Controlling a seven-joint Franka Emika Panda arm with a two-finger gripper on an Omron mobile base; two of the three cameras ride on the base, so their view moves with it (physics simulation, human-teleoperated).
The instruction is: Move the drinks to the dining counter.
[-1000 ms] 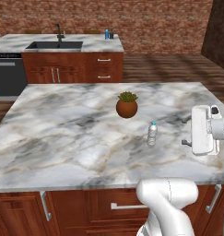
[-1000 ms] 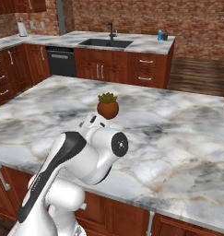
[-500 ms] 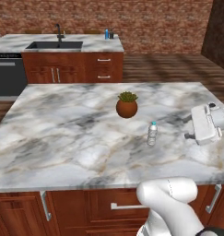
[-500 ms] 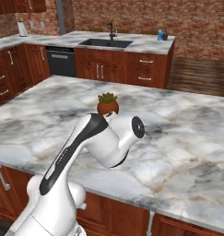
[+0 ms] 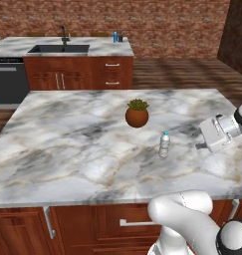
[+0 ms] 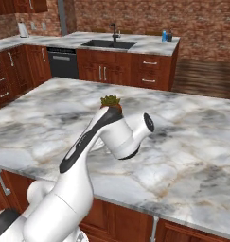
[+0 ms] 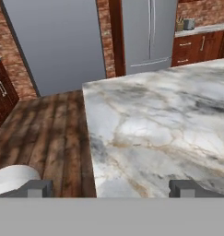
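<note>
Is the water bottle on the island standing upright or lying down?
Upright. In the left base view the water bottle stands on its base on the island, blue cap at the top, apart from the potted plant.

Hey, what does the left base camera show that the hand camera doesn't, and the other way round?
Left base view alone: a clear plastic water bottle upright on the island, apart from the round terracotta pot with green plant. Behind them is the marble dining counter with black sink and faucet, and a blue drink at its right end.

Hand view alone: tall grey fridge doors.

Both: the grey-veined marble island top, red brick wall and reddish-brown cabinets.
</note>
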